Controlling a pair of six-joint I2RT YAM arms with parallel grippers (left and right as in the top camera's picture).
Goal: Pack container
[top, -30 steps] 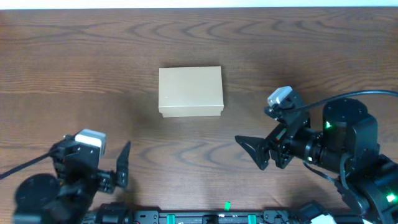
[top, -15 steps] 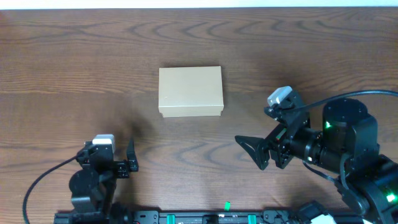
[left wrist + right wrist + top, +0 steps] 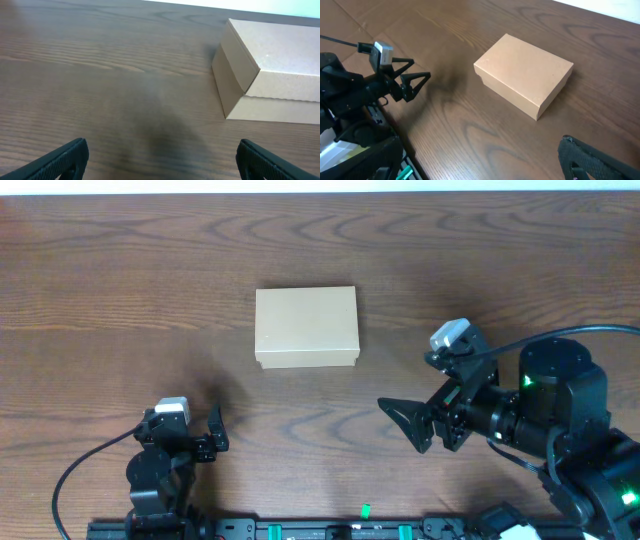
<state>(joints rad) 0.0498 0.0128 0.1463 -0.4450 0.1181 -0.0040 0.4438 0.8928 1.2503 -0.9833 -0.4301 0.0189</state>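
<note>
The container (image 3: 306, 327), a plain tan cardboard box with its flap lid closed, lies on the wooden table at centre. It shows at the upper right of the left wrist view (image 3: 270, 75) and in the middle of the right wrist view (image 3: 522, 75). My left gripper (image 3: 182, 432) is open and empty, low over the table near the front edge, well short of the box and to its left (image 3: 162, 162). My right gripper (image 3: 405, 423) is open and empty, to the front right of the box, apart from it (image 3: 485, 157).
The wooden table (image 3: 120, 270) stretches all round the box. The left arm (image 3: 385, 82) shows at the left of the right wrist view. A black rail with green clips (image 3: 365, 528) runs along the front edge.
The left arm has shifted right and come down, its gripper pointing forward to the left of the box. The right arm and the box have not moved.
</note>
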